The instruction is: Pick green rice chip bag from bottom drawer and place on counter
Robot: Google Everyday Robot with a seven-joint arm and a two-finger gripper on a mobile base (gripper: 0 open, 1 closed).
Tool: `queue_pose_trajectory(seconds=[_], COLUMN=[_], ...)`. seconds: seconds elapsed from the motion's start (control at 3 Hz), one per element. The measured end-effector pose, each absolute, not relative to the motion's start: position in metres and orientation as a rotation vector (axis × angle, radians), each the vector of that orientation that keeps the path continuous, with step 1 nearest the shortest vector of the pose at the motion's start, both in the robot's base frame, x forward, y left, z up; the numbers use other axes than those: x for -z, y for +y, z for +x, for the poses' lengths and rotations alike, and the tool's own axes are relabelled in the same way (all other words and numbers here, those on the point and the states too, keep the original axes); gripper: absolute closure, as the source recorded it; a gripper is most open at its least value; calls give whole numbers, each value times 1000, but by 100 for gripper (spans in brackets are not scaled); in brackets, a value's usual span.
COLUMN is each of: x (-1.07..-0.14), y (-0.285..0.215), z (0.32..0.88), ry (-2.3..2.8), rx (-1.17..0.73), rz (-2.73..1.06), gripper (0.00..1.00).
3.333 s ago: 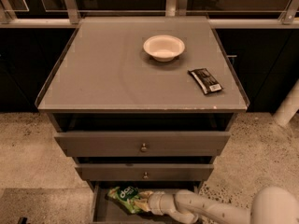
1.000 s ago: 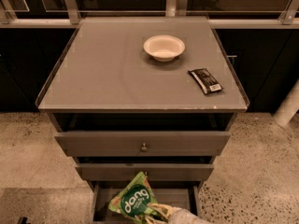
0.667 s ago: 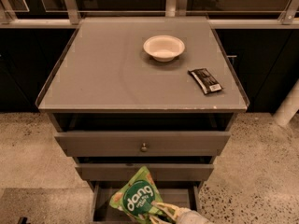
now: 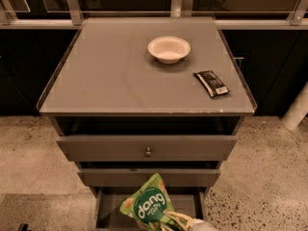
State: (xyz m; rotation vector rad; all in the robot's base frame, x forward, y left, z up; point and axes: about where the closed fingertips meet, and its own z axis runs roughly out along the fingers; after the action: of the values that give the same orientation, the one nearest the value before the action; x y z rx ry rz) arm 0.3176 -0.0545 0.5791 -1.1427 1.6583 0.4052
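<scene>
A grey drawer cabinet seen from above and in front. At the bottom edge of the view, the gripper (image 4: 169, 217) holds the green bag (image 4: 147, 203) above the open bottom drawer (image 4: 108, 211). Its fingers (image 4: 182, 218) are pinched on the bag's lower right corner.

The bag stands nearly upright, its long axis tilted a little. Its top corner points up towards the middle drawer, and its printed face is towards the camera.

The step in hand looks like the lift out of the drawer. Next, the bag must rise past the two upper drawer fronts and travel over the surface (image 4: 110, 71). There, bare space lies left of the bowl (image 4: 168, 48) and black wrapper (image 4: 211, 83).
</scene>
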Motion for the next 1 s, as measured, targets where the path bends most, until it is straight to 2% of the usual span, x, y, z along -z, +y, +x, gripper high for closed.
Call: queue_pose_trajectory(seconds=[1.0], x=[-729], y=[-2], z=[352], ry=[1385], rx=[-346], rz=[-1460], gripper=[100])
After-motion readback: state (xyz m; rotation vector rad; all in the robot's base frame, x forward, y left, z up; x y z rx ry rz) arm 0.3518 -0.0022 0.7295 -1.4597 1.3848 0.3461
